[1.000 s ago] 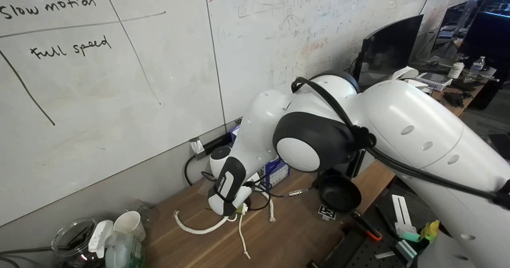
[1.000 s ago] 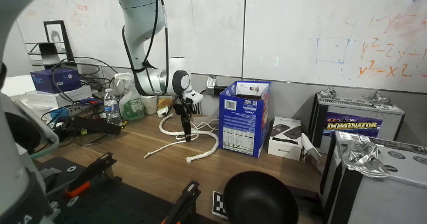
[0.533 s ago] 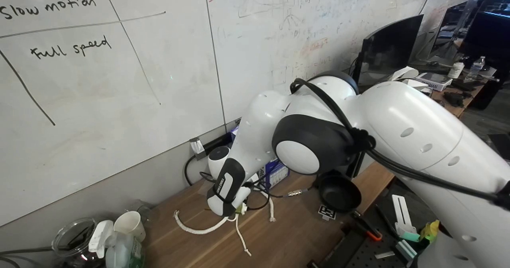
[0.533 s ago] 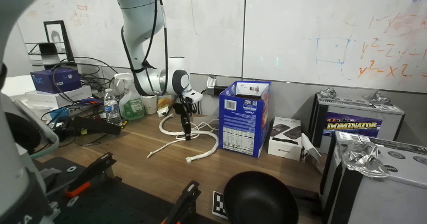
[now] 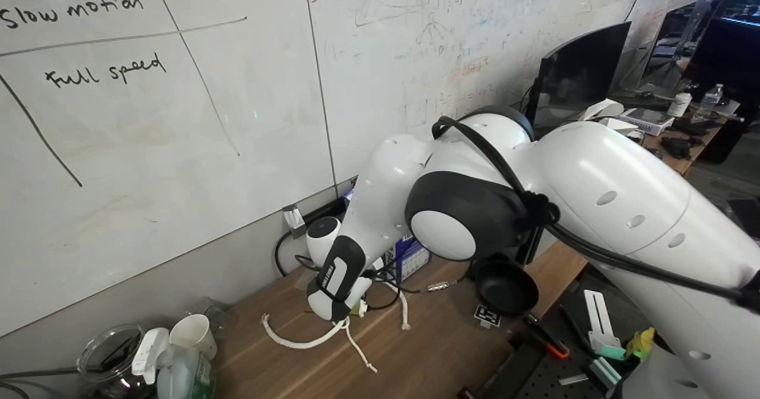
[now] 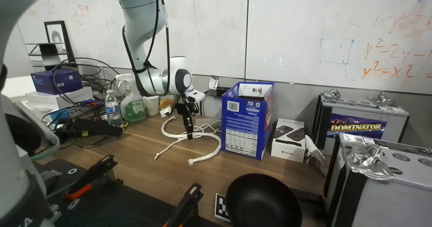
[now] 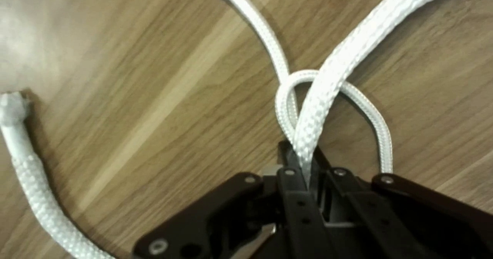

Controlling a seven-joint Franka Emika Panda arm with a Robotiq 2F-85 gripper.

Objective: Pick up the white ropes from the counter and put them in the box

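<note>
As the tool (image 6: 189, 136) pinches white ropes (image 7: 339, 63), grasping looks done; delivery remains, the box (image 6: 245, 124) at the tool's three o'clock in an exterior view.

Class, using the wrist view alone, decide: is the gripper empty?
No: the thick white rope runs straight into the gripper, whose jaws stand close together on either side of it.

In an exterior view, white ropes (image 6: 206, 157), pinched partway, loop over the brown counter (image 6: 162, 174) left of centre. The open blue box (image 6: 241, 124) stands upright, centre-right.
</note>
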